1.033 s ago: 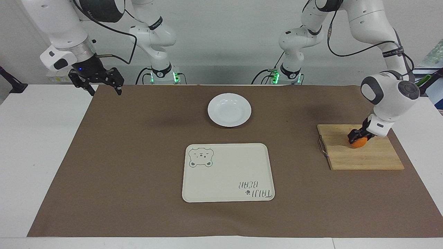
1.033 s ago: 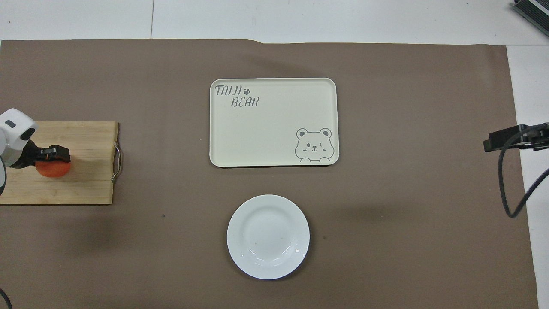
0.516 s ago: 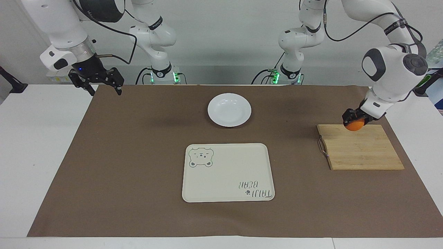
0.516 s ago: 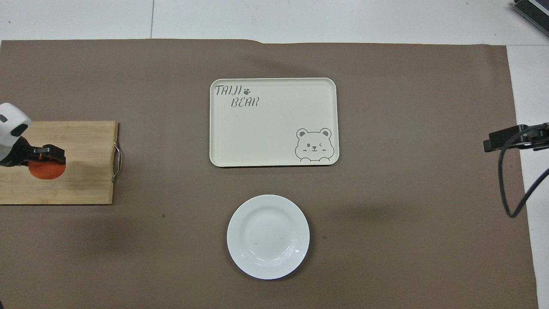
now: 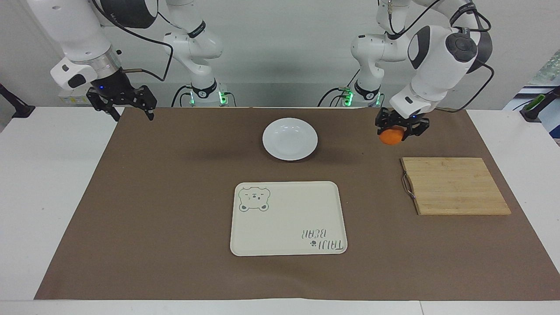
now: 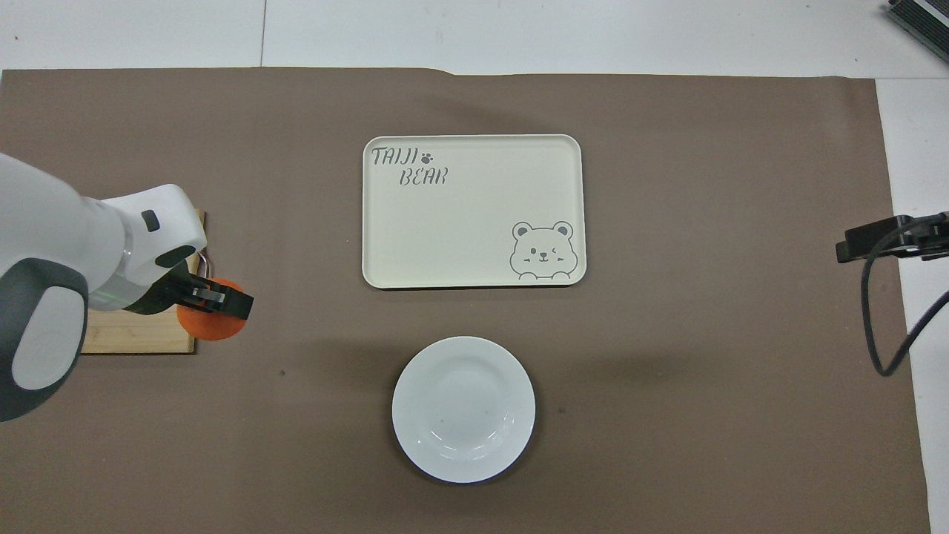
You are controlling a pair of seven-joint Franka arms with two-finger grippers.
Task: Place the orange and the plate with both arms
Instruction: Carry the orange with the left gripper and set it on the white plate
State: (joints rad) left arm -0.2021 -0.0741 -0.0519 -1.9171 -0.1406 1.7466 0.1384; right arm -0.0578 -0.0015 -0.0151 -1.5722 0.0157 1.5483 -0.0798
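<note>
My left gripper [image 5: 401,127] [image 6: 215,305] is shut on the orange [image 5: 391,136] [image 6: 211,328] and holds it in the air over the brown mat, between the wooden board and the plate. The white plate [image 5: 289,138] [image 6: 463,409] lies bare on the mat near the robots, midway along the table. My right gripper [image 5: 127,107] waits open above the mat's side edge at the right arm's end; in the overhead view only its black tip [image 6: 882,241] shows at the edge.
A cream tray with a bear drawing [image 5: 288,218] [image 6: 473,211] lies farther from the robots than the plate. A wooden cutting board [image 5: 455,185] [image 6: 141,337] with a metal handle sits at the left arm's end, partly covered by the left arm from above.
The left gripper lifted the orange off the cutting board and carried it up and toward the plate. The right arm stayed still.
</note>
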